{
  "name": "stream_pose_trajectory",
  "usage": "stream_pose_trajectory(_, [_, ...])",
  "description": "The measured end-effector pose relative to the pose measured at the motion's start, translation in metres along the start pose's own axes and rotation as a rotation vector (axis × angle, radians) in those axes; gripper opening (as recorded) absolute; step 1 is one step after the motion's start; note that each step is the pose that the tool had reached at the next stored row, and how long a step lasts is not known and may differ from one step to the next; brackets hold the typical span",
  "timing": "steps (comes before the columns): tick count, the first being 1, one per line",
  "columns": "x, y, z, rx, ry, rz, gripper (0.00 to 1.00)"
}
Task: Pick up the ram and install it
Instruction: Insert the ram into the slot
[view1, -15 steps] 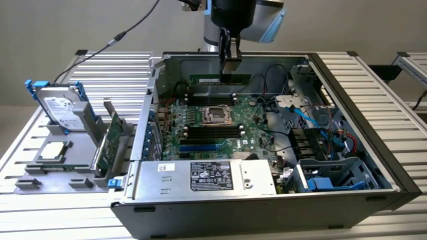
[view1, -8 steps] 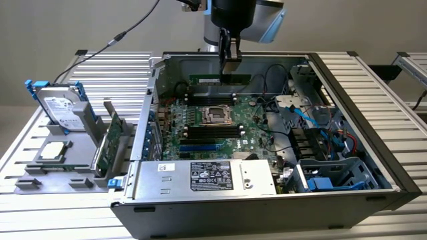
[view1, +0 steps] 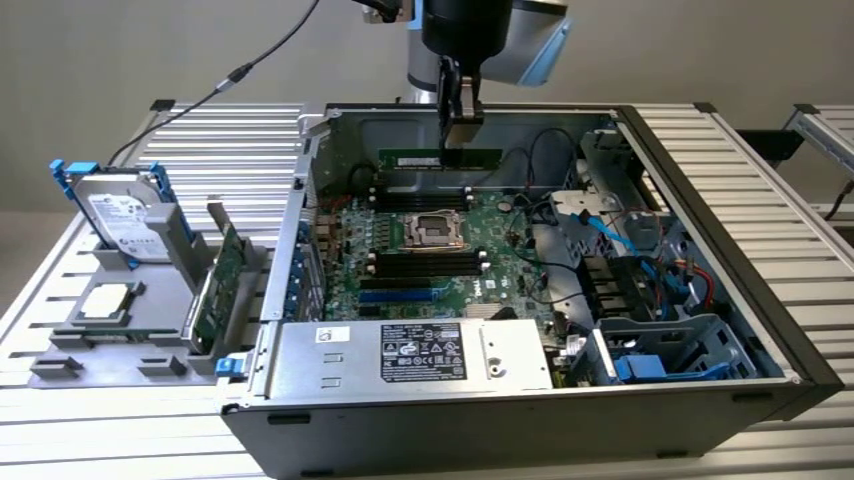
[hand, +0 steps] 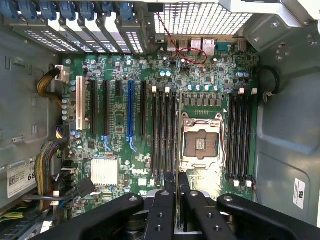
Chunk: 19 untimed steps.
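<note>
Pincer closed on the ram. The stick is held level on its long edge, inside the open case and above the board, clear of the slots.

- In the wrist view the stick is seen edge-on between the fingers, roughly in line with the slot nearest the socket. Exact alignment cannot be told.
- Risk: if the stick is lowered off-line, the slot wall is struck and the stick is twisted in the grip.
- Risk: the open socket lies just beside; its contacts could be damaged by a sideways slip.
- Latch positions and notch side cannot be made out; a reversed stick would be jammed.
</note>
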<state>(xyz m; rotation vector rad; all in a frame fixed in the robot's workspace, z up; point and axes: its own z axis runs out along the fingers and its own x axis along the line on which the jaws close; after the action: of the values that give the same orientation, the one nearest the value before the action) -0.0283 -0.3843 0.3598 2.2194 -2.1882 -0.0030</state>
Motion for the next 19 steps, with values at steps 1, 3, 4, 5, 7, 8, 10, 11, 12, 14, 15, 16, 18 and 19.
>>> stream_pose_trajectory(1, [0.001, 0.0000, 0.0003, 0.0000, -0.0023, 0.000, 0.14])
stream_pose_trajectory(3, [0.004, 0.0009, 0.0019, 0.0005, -0.0147, 0.000, 0.14])
stream_pose_trajectory(4, [0.007, 0.0012, 0.0025, 0.0006, -0.0226, 0.000, 0.14])
stream_pose_trajectory(5, [0.010, 0.0014, 0.0033, 0.0007, -0.0308, -0.001, 0.14])
stream_pose_trajectory(7, [0.013, 0.0018, 0.0062, 0.0013, -0.0380, -0.001, 0.14])
stream_pose_trajectory(8, [0.014, 0.0017, 0.0081, 0.0013, -0.0384, -0.001, 0.14])
stream_pose_trajectory(10, [0.014, 0.0018, 0.0115, 0.0011, -0.0382, -0.001, 0.14])
stream_pose_trajectory(11, [0.014, 0.0018, 0.0134, 0.0011, -0.0381, -0.001, 0.14])
stream_pose_trajectory(12, [0.014, 0.0019, 0.0152, 0.0011, -0.0383, -0.001, 0.14])
stream_pose_trajectory(14, [0.014, 0.0024, 0.0189, 0.0011, -0.0383, -0.001, 0.14])
stream_pose_trajectory(15, [0.014, 0.0027, 0.0207, 0.0012, -0.0383, -0.001, 0.14])
stream_pose_trajectory(16, [0.014, 0.0031, 0.0225, 0.0011, -0.0382, -0.001, 0.14])
stream_pose_trajectory(18, [0.014, 0.0038, 0.0262, 0.0012, -0.0383, -0.001, 0.14])
stream_pose_trajectory(19, [0.014, 0.0041, 0.0280, 0.0012, -0.0383, -0.001, 0.14])
